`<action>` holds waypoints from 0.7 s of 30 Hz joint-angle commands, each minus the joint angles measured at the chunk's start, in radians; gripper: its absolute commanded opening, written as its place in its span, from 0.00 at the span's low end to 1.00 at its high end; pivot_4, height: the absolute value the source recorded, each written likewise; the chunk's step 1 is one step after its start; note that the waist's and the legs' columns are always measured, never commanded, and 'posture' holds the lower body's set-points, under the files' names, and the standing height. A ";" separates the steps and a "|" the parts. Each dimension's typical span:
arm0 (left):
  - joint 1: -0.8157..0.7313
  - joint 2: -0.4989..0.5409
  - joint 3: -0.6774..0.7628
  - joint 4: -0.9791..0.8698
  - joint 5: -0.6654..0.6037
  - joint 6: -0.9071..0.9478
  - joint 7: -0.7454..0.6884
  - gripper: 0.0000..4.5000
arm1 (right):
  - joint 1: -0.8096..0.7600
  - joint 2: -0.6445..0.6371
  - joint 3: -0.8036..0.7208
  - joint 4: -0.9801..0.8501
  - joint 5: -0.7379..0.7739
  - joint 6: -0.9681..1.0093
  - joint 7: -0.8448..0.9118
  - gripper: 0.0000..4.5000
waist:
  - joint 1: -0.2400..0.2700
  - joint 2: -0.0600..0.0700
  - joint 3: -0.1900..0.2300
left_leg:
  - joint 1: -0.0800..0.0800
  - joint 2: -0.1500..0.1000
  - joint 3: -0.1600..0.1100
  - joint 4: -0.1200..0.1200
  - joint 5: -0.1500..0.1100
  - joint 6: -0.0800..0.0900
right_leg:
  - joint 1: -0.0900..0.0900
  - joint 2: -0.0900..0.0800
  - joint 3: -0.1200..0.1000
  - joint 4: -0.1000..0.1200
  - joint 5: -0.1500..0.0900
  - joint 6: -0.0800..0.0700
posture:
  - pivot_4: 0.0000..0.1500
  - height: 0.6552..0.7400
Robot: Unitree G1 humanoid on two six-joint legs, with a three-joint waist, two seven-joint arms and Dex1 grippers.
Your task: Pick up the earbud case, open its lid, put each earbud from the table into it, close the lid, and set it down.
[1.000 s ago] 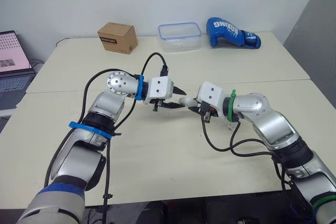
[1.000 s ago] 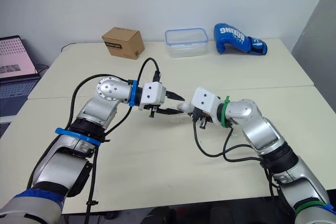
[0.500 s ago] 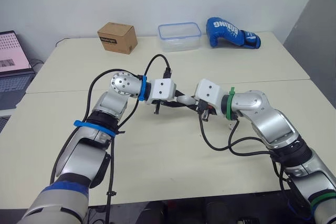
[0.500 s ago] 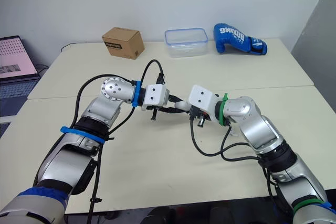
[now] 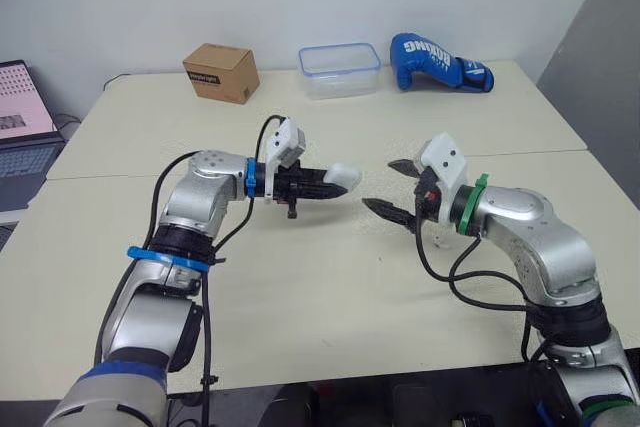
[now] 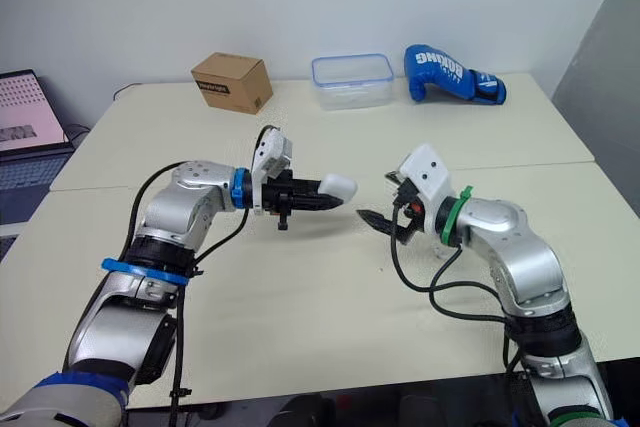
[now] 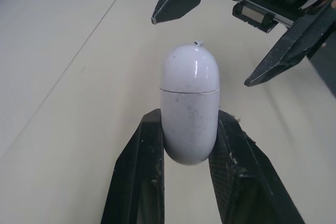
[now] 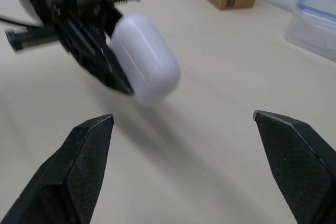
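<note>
Right gripper off the earbud case, left gripper holding it alone

The left gripper (image 5: 322, 185) is clamped on the lower half of the white earbud case (image 7: 189, 103), one black finger on each side. It holds the case in the air over the table (image 5: 330, 287), well on the robot's side of the cardboard box (image 5: 221, 72) and to that box's right. The lid seam looks closed, and the rounded lid end points at the right gripper (image 5: 382, 184). Half a second ago the left gripper closed on the case between the two arms. Now the right gripper stands apart from it, farther right of the box, with its fingers spread wide and nothing between them. The left wrist has also rolled, so its white housing now leans to the far side.
</note>
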 commanded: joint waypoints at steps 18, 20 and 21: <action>0.079 -0.001 0.043 -0.185 -0.053 0.079 0.060 0.16 | -0.101 0.106 -0.229 0.035 0.247 0.183 -0.170 0.99 | 0.007 0.000 0.000 | 0.000 0.000 0.000 0.000 0.000 0.000 | 0.000 -0.003 0.001 -0.001 0.000 0.000 | 1.00 1.00; 0.075 -0.030 0.070 -0.153 -0.048 0.045 0.115 0.16 | -0.091 0.085 -0.239 0.037 0.257 0.197 -0.175 0.99 | 0.008 0.000 0.000 | 0.000 0.000 0.001 0.000 0.000 0.000 | 0.000 -0.003 0.001 -0.001 0.000 0.000 | 1.00 1.00; 0.076 -0.043 0.081 -0.141 -0.043 0.021 0.138 0.16 | -0.084 0.070 -0.240 0.039 0.258 0.198 -0.174 0.99 | 0.009 0.000 0.000 | 0.000 0.000 0.001 0.000 0.000 0.000 | 0.000 -0.003 0.001 -0.001 0.000 0.000 | 1.00 1.00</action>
